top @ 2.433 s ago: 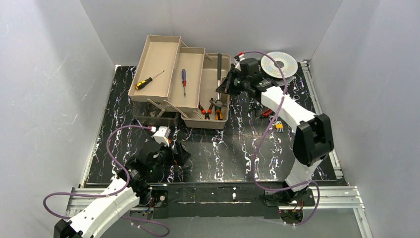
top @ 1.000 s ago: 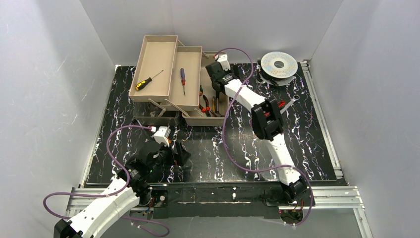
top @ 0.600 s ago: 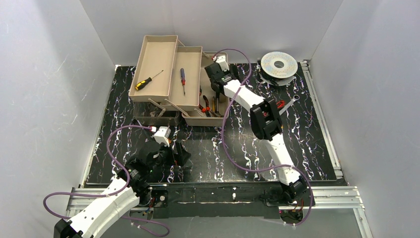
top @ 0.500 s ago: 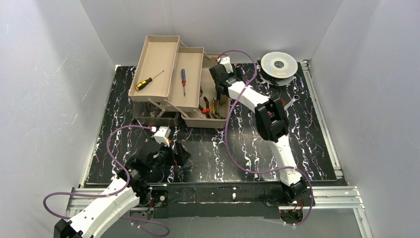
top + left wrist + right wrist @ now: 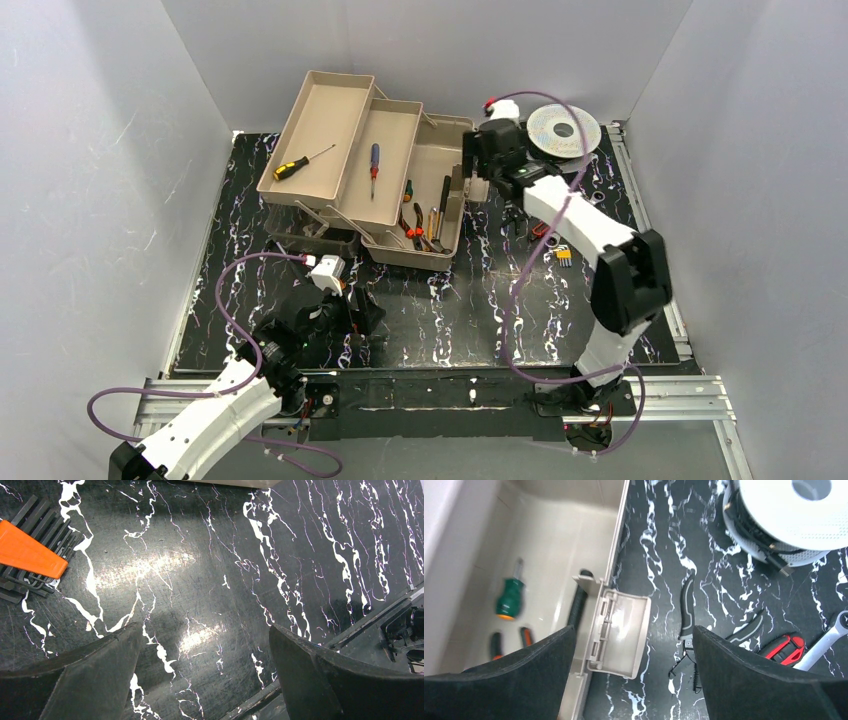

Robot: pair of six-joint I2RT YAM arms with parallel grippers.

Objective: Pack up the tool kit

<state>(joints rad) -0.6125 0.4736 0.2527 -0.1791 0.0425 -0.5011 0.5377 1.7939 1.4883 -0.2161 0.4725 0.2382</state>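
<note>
The beige toolbox [image 5: 432,165] stands open at the back, with two fold-out trays [image 5: 322,120] spread to its left. A yellow-handled screwdriver [image 5: 292,166] lies in the far tray and a blue one [image 5: 374,160] in the middle tray. Pliers and a green screwdriver [image 5: 510,598] lie in the box. My right gripper [image 5: 473,177] hangs open over the box's right wall, above its latch flap [image 5: 620,630], and holds nothing. More pliers [image 5: 687,611] lie on the mat beside it. My left gripper [image 5: 360,318] is open and empty, low over the mat.
A round silver spool [image 5: 563,129] sits at the back right. A red-and-black tool [image 5: 786,647], a wrench [image 5: 830,639] and small hex keys [image 5: 563,255] lie right of the box. An orange hex key set [image 5: 27,554] lies by my left gripper.
My right arm has drawn back from inside the box to its right wall, now open. The toolbox has turned and shifted a little to the right. The left arm is still.
</note>
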